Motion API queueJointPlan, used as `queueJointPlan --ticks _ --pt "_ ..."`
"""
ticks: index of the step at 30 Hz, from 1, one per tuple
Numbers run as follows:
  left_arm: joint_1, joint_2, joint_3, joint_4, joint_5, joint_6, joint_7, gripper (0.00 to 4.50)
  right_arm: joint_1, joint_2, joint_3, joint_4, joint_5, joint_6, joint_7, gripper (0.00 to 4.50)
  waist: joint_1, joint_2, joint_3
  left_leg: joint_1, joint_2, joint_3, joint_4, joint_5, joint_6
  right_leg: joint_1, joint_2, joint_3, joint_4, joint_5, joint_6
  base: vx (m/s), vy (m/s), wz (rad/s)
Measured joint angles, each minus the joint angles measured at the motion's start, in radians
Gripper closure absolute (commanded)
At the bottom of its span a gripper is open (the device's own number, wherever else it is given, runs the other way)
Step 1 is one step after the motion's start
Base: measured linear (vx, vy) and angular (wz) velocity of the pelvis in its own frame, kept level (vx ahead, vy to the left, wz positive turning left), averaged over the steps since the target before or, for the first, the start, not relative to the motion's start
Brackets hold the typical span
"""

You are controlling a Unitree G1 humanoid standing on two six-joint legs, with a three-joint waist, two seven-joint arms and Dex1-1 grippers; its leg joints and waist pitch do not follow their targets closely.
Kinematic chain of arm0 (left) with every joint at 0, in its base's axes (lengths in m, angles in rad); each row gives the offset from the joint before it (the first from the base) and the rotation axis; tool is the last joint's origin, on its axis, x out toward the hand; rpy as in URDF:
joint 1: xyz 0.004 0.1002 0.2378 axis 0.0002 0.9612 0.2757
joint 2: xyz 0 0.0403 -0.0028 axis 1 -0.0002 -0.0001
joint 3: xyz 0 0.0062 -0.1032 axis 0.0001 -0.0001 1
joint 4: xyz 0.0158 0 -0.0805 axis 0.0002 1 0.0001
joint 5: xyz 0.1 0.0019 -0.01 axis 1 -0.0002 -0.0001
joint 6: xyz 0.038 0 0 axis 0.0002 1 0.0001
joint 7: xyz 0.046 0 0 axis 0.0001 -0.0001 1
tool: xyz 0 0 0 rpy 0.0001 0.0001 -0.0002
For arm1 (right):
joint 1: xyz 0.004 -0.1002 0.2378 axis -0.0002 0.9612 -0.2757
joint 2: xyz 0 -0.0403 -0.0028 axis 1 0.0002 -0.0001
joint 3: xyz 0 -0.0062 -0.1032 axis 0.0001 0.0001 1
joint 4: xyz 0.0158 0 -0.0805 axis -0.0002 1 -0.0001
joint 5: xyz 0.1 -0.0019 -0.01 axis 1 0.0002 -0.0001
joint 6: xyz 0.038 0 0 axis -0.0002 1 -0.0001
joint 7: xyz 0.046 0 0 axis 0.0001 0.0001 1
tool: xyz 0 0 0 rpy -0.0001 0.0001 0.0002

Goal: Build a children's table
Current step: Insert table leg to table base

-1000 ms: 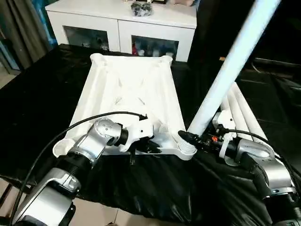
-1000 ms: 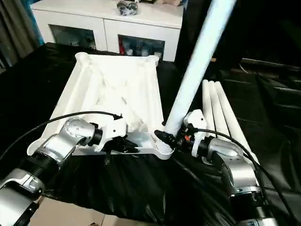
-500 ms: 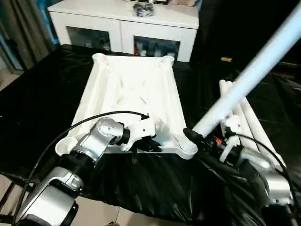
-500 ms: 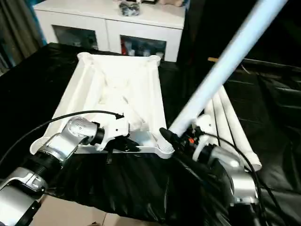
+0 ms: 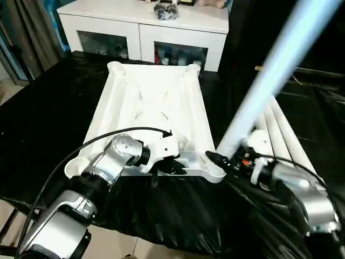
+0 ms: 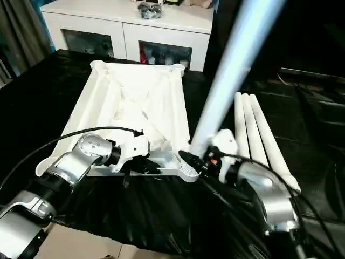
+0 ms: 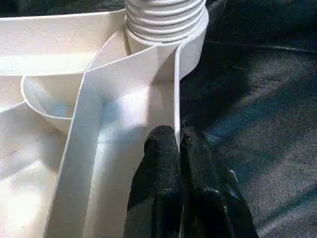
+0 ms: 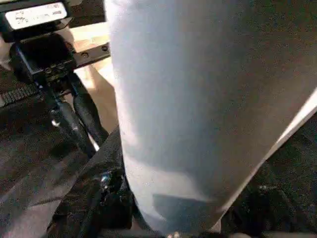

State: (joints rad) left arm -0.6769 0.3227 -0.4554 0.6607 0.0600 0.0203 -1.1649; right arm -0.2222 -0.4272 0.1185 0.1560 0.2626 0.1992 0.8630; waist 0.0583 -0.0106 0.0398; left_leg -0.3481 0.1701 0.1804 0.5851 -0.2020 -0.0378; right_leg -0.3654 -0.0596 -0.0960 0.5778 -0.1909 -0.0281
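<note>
1. The white tabletop (image 5: 153, 116) is laid upside down on a table covered in black cloth (image 5: 43, 124), with its ribbed underside turned up and its long sides running away from the robot.
2. Round sockets are seen at its corners; the two far ones lie toward a white cabinet (image 5: 145, 32) with glass doors, and the two near ones lie at the edge closest to the robot.
3. The left hand (image 7: 178, 144) is found at the near edge of the tabletop, between the two near sockets and closer to the right one.
4. Its two black fingers (image 7: 161, 168) are pressed together on the thin upright rim of the tabletop, one finger inside the rim and one outside, so the rim is clamped between them.
5. In the left wrist view the ridged near-right socket (image 7: 166, 20) is seen just beyond the fingertips, along the same rim.
6. The right hand (image 5: 221, 160) is held just beside that near-right socket, at the corner of the tabletop.
7. A long white leg (image 5: 269, 75) is gripped in it near the leg's lower end, the fingers being closed around the tube; the leg rises steeply, tilted up and to the right.
8. Whether the leg's lower end touches the socket cannot be told.
9. Three more legs (image 6: 253, 135) are laid side by side on the black cloth to the right of the tabletop, behind the right hand.
</note>
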Motion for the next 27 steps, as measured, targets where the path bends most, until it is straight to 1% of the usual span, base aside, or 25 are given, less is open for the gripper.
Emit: queueJointPlan --ticks 11,14,16,17,19,20,21,22,24,26,27 --pt "-0.007 0.005 0.001 0.012 -0.002 -0.014 -0.038 4.50 0.003 -0.002 0.001 0.000 0.002 -0.008 0.028 2.61 0.000 -0.001 -0.002 0.000 0.000 0.000 -0.001 0.000 0.000 0.001 0.000 0.000 0.000 0.001 -0.003 0.000 0.000 0.00" --pt "-0.009 0.007 0.012 0.012 -0.005 0.014 -0.037 4.50 -0.010 0.032 -0.004 0.027 0.001 -0.020 -0.007 2.61 -0.004 -0.001 -0.002 0.000 0.000 0.000 -0.002 0.000 0.000 0.000 0.000 0.000 0.000 0.002 -0.003 0.000 0.000 0.00" --pt "-0.016 0.001 0.024 0.011 -0.001 0.064 0.003 4.50 -0.035 0.075 -0.013 0.062 -0.013 -0.035 -0.085 2.61 -0.011 0.001 -0.001 0.001 0.000 0.000 -0.002 0.000 -0.001 0.000 0.000 0.000 0.000 0.001 -0.003 0.000 0.000 0.00" --pt "-0.017 -0.004 0.031 0.011 0.000 0.091 0.024 4.50 -0.046 0.099 -0.018 0.082 -0.022 -0.035 -0.127 2.61 -0.018 0.001 -0.001 0.002 0.000 0.000 -0.001 -0.001 -0.001 0.000 0.000 0.000 0.000 0.000 -0.001 0.000 0.000 0.00" --pt "-0.015 -0.031 0.048 -0.013 0.007 0.167 0.086 4.50 -0.076 0.142 -0.039 0.127 -0.032 -0.035 -0.222 2.61 -0.028 0.003 0.002 0.002 0.000 0.000 0.000 -0.001 -0.002 -0.001 0.000 0.000 -0.001 0.000 0.000 0.000 0.000 0.00" --pt "-0.014 -0.042 0.049 -0.025 0.007 0.191 0.106 4.50 -0.088 0.148 -0.042 0.140 -0.036 -0.034 -0.252 2.61 -0.030 0.004 0.003 0.001 0.000 0.000 0.001 -0.001 -0.002 -0.002 0.000 0.000 -0.001 0.000 0.000 0.000 0.000 0.00" --pt "-0.005 -0.059 0.053 -0.050 0.010 0.228 0.136 4.50 -0.106 0.165 -0.050 0.158 -0.038 -0.033 -0.288 2.61 -0.033 0.005 0.004 0.001 0.000 0.000 0.001 -0.001 -0.002 -0.002 0.000 0.000 -0.003 -0.001 0.001 0.000 0.000 0.00" --pt "0.017 -0.084 0.066 -0.095 0.017 0.289 0.196 4.50 -0.135 0.205 -0.071 0.199 -0.042 -0.027 -0.357 2.61 -0.039 0.006 0.005 0.001 0.000 -0.001 0.002 -0.001 -0.002 -0.002 -0.001 0.000 -0.003 -0.001 0.001 -0.058 0.027 -0.18" --pt "0.046 -0.117 0.084 -0.166 0.035 0.381 0.272 4.50 -0.176 0.232 -0.075 0.243 -0.061 -0.013 -0.428 2.61 -0.053 0.005 0.005 0.001 0.000 -0.002 0.003 -0.001 -0.002 -0.003 -0.001 -0.001 -0.004 -0.001 0.001 0.000 0.000 0.00" --pt "0.065 -0.156 0.088 -0.218 0.047 0.453 0.325 4.50 -0.195 0.245 -0.082 0.266 -0.075 -0.007 -0.475 2.61 -0.060 0.004 0.006 0.001 0.000 -0.004 0.003 -0.001 -0.002 -0.005 -0.001 -0.002 -0.006 -0.001 0.001 0.000 0.000 0.00" --pt "0.072 -0.165 0.088 -0.230 0.047 0.466 0.333 4.50 -0.200 0.247 -0.082 0.270 -0.076 -0.006 -0.484 2.61 -0.061 0.004 0.006 0.001 0.000 -0.004 0.003 -0.001 -0.002 -0.006 -0.001 -0.002 -0.007 -0.001 0.001 0.000 0.000 0.00"
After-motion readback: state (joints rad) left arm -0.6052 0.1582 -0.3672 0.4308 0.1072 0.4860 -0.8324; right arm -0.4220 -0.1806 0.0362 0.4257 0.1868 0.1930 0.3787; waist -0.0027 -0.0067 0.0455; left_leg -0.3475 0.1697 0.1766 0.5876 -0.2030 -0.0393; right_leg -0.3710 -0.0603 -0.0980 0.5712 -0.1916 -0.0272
